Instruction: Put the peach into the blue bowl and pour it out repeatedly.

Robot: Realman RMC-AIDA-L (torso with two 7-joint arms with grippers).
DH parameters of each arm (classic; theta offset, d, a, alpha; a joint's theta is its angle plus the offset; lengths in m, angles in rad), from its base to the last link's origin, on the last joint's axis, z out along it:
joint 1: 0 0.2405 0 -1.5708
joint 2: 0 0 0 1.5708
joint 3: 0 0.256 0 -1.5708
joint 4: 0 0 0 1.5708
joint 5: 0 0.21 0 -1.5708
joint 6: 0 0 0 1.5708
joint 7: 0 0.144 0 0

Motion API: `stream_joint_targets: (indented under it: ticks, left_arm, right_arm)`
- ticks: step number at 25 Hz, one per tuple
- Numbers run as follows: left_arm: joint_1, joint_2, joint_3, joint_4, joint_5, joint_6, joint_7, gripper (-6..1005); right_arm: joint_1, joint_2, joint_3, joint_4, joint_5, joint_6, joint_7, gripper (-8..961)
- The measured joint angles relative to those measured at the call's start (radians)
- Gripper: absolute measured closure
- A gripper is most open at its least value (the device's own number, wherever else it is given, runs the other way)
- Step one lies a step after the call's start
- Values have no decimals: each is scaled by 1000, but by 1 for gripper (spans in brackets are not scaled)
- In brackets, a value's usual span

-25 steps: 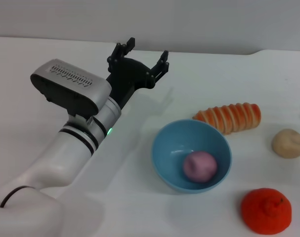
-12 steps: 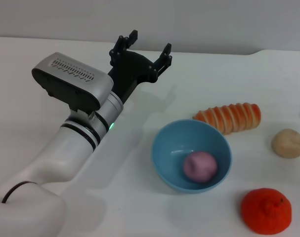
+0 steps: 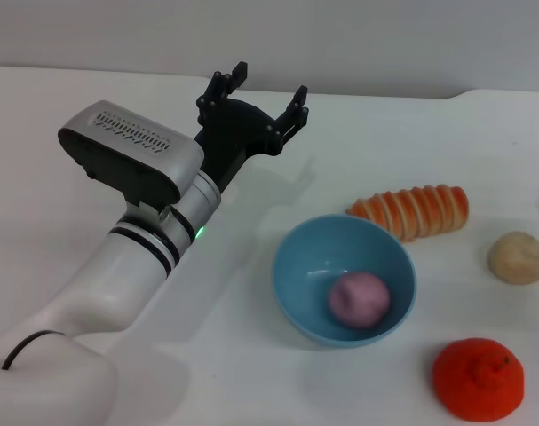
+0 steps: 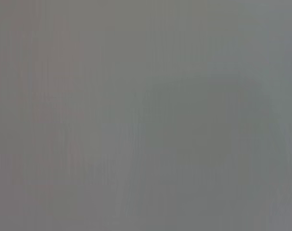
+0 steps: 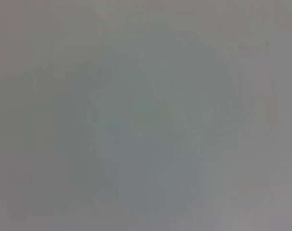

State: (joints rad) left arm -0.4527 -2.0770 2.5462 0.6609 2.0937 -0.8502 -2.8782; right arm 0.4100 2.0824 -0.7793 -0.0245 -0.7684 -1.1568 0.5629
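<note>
**Peach in bowl; left gripper raised and empty**

The peach [image 3: 359, 300] rests inside the blue bowl [image 3: 297, 258], against the lower right part of the inner wall. The bowl stands upright on the white table [image 3: 429, 133], slightly right of the frame centre in the head view.

The left gripper [image 3: 267, 91] is positioned in the upper centre-left of the frame, well apart from the bowl and above-left of it. Its jaws are spread wide and hold nothing. The black fingers point toward the far edge of the table. The white left arm [image 3: 127, 266] runs diagonally from the lower left corner up to the gripper, with a grey housing mounted on its upper side.

The right gripper does not appear in any view.

Other items on the table:
- A ridged orange-and-cream bread roll [image 3: 411, 211] lies just beyond the upper right rim of the bowl.
- A beige round lump [image 3: 519, 257] sits near the right edge of the frame.
- A bright orange-red bumpy fruit [image 3: 478, 379] sits in the lower right corner, near the bowl but not touching it.

Both wrist views show only uniform grey; no object can be identified in them.
</note>
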Motion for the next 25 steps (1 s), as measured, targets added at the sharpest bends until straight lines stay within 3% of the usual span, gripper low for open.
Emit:
stream_joint_targets:
  ticks: [25]
  left_arm:
    - [30,0,36,6,7,-4,-1,176]
  right_arm:
    - [-2,2,-1,19,-3,-51,0,338]
